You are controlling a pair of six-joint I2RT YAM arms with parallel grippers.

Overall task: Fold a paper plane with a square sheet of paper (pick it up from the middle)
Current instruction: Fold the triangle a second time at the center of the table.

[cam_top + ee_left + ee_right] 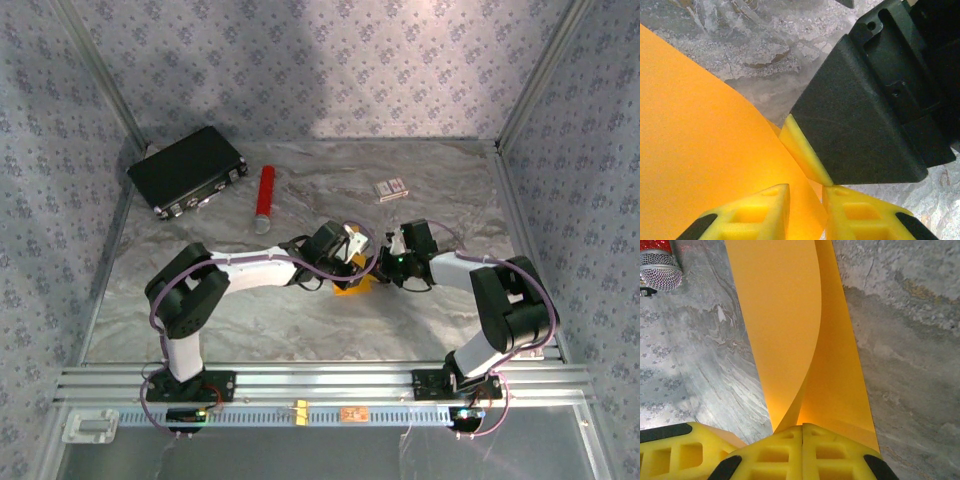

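The square sheet of paper [355, 287] is orange-yellow and sits at the table's middle, bent double between my two grippers. My right gripper [802, 427] is shut on it; two curved layers of the sheet [785, 315] rise from the pressed yellow fingertips. My left gripper [806, 192] stands slightly open, its yellow fingers apart, with an edge of the paper [700, 140] running through the gap. The right gripper's black body [860, 115] and one of its yellow fingertips [802, 150] sit right against my left fingers. From above, the left gripper [358, 268] and right gripper [378, 268] meet tip to tip.
A black case [188, 168] lies at the back left. A red cylinder [266, 196] with a silver mesh end [657, 267] lies behind the grippers. A small white-and-red box [391, 187] is at the back, right of it. An aluminium rail [320, 380] runs along the near edge.
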